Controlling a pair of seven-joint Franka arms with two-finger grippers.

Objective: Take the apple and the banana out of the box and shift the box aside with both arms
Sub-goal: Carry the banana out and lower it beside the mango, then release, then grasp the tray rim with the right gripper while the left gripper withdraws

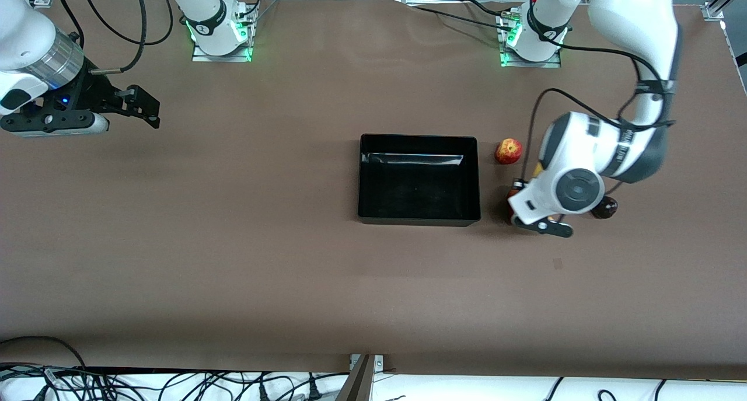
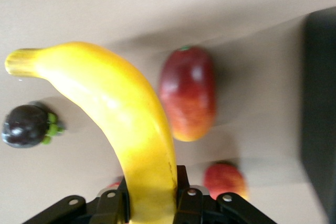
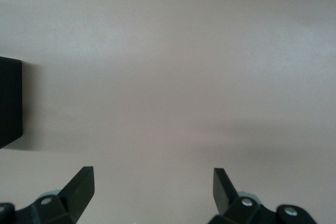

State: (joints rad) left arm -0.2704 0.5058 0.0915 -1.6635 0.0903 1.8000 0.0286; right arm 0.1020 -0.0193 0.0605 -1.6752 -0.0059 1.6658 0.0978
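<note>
My left gripper (image 2: 152, 199) is shut on the long yellow banana (image 2: 118, 108) near one end and holds it over the other fruits. Under it lie the red-yellow mango (image 2: 188, 94), the dark purple fruit (image 2: 27, 125) and the apple (image 2: 224, 180). In the front view the left wrist (image 1: 563, 188) hides the gripper and the banana. The apple (image 1: 509, 151) and the purple fruit (image 1: 605, 207) show beside it. The black box (image 1: 419, 215) stands empty mid-table, its edge also in the left wrist view (image 2: 320, 103). My right gripper (image 1: 149, 108) is open and empty (image 3: 153, 178). The pomegranate is hidden.
All the fruits lie close together by the box's wall toward the left arm's end. A corner of the box (image 3: 9, 103) shows in the right wrist view. The right arm waits over bare brown table (image 1: 233, 243) at its own end.
</note>
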